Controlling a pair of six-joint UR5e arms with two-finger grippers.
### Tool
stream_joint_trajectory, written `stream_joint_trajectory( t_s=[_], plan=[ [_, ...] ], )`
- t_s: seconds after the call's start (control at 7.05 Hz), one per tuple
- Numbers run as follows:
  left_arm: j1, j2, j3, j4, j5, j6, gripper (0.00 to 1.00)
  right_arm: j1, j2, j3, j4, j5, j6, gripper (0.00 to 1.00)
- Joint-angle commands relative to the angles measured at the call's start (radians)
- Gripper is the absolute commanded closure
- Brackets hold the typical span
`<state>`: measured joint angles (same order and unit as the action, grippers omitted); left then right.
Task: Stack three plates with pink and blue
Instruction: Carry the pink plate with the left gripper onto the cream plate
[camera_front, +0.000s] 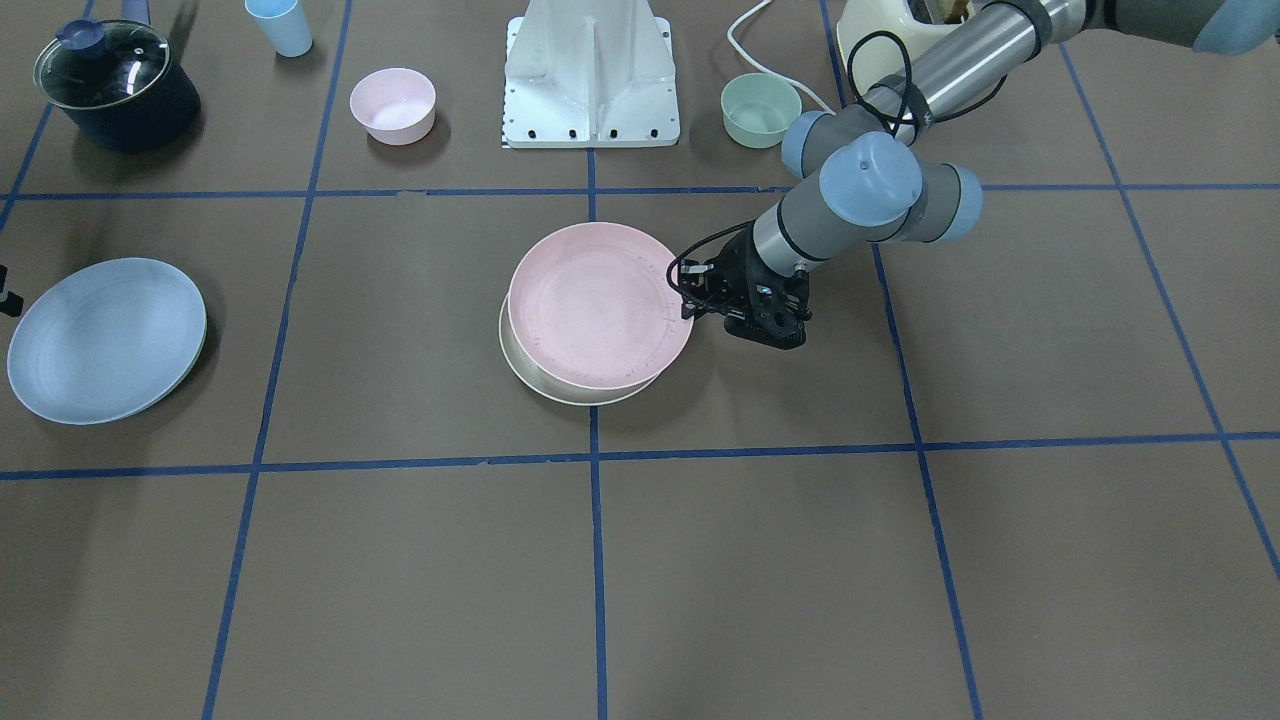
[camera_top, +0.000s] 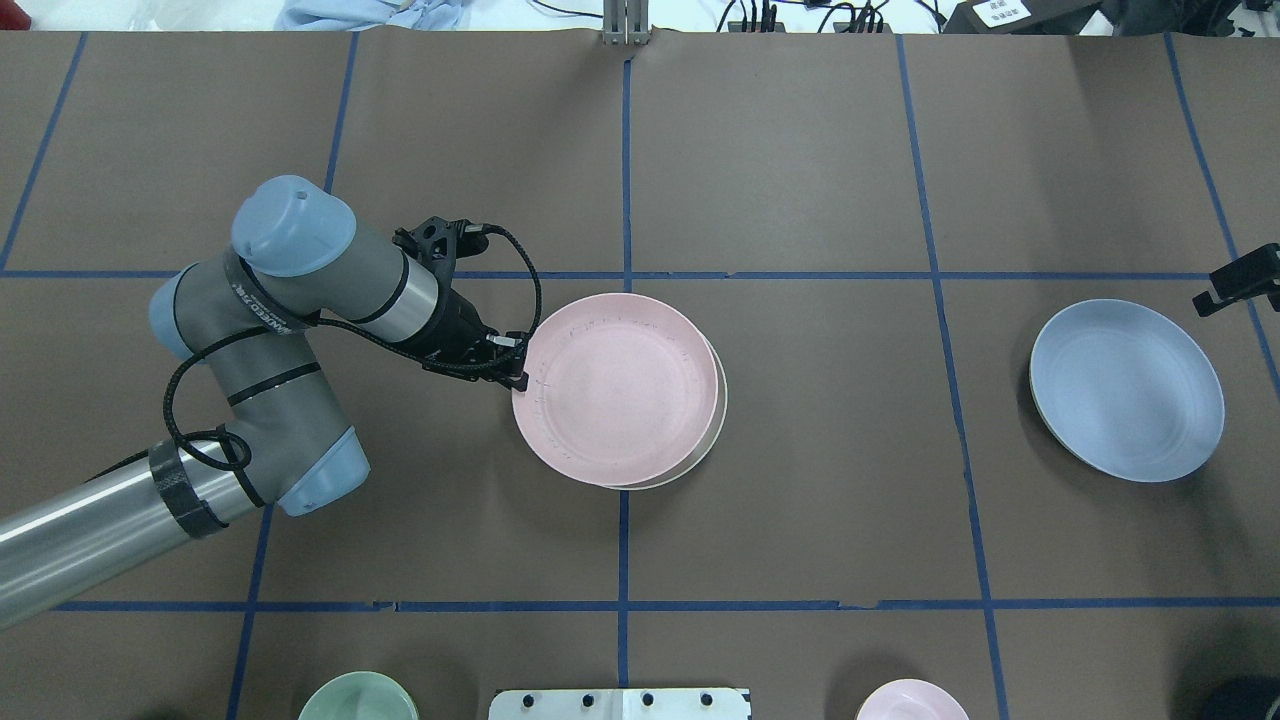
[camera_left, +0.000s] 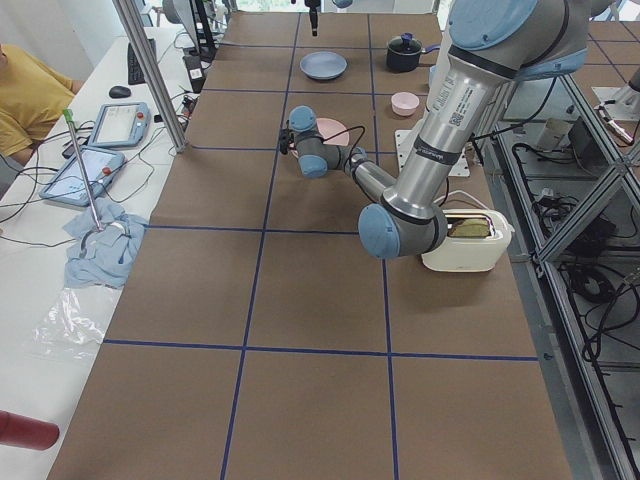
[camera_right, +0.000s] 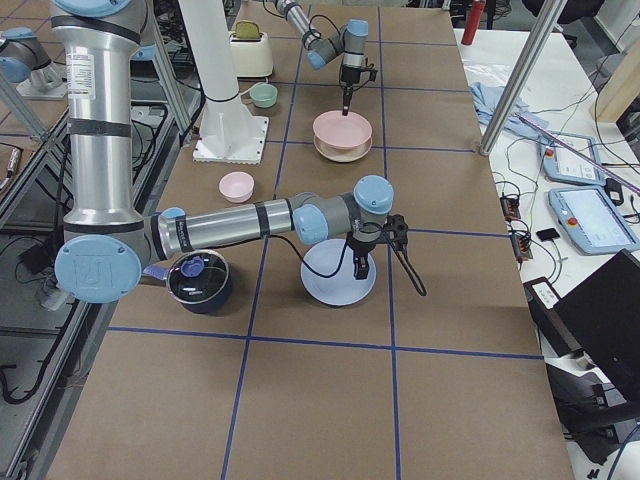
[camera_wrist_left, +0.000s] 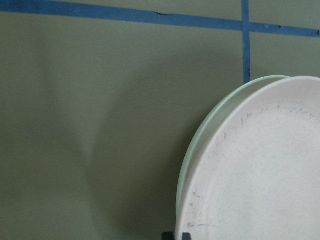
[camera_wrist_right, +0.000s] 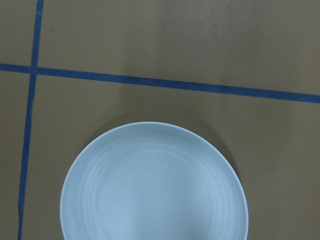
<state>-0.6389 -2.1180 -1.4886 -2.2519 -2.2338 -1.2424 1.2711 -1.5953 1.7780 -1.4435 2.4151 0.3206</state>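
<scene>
The left fingers (camera_top: 515, 376) are close together and pinch the left rim of the pink plate (camera_top: 615, 385). That grip seems to hold it a bit tilted over the white plate (camera_front: 570, 392), I think so it can settle on top. A white edge peeks out on the right. The right fingers (camera_right: 357, 268) hang over the blue plate (camera_top: 1125, 390), well apart on the right of the brown bench (camera_top: 800, 180). They are wide open. All three plates are round, shallow and dull, with faint rings.
</scene>
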Motion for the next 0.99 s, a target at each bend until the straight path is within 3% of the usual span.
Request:
stream_joint_trajectory(
  t_s=[0.0, 0.28, 0.43, 0.71, 0.85],
  plan=[
    [0.004, -0.013, 0.011, 0.000, 0.006, 0.000, 1.00, 0.001, 0.000, 0.001, 0.000, 0.001, 0.000, 0.00],
    [0.004, -0.025, 0.014, 0.000, 0.008, 0.003, 1.00, -0.001, 0.000, 0.003, 0.002, 0.001, 0.000, 0.00],
    [0.004, -0.029, 0.014, 0.000, 0.008, 0.001, 0.89, -0.001, 0.000, 0.001, 0.002, 0.001, 0.000, 0.00],
    [0.002, -0.028, 0.014, -0.012, 0.025, 0.004, 0.24, -0.006, 0.002, 0.003, 0.002, 0.001, 0.000, 0.00],
    [0.002, -0.031, 0.013, -0.012, 0.045, 0.003, 0.20, -0.027, 0.002, 0.003, 0.002, -0.001, 0.000, 0.00]
  ],
)
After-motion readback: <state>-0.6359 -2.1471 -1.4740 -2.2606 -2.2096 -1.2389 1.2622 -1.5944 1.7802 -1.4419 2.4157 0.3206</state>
